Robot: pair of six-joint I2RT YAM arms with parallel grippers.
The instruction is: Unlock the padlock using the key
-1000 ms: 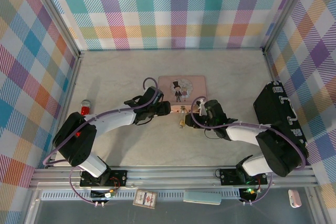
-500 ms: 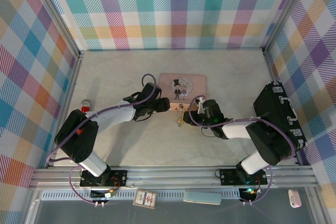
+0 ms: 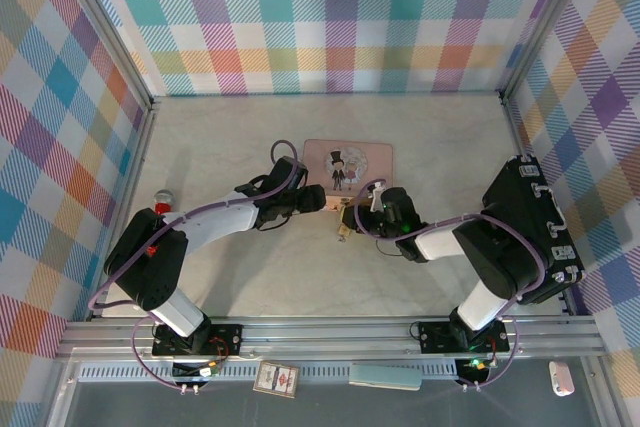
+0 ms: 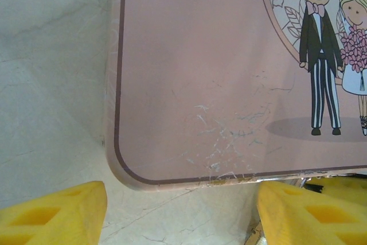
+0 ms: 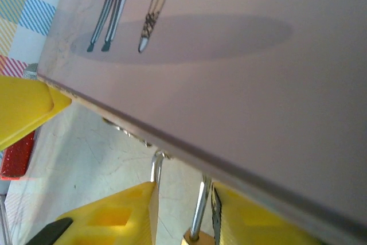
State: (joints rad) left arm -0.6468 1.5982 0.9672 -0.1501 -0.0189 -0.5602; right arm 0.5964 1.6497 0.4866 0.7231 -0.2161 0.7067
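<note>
obstacle: pink tin [image 3: 348,162] just behind padlock [image 3: 344,231] | free: table [image 3: 300,267] nearer bases

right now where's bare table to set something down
Bare tabletop lies between the pink tin and the back wall, between the tin and the red-topped tool, and between the tin and the black case. Crowded: the tin's near edge, where the left pincer and right pincer sit by the padlock.

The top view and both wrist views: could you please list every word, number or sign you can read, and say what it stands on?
No text can be read.
pink tin: no lettering, only a cartoon couple.
black case: small white marks, too small to read.
card at the near rail: a print, too small to read.
</note>
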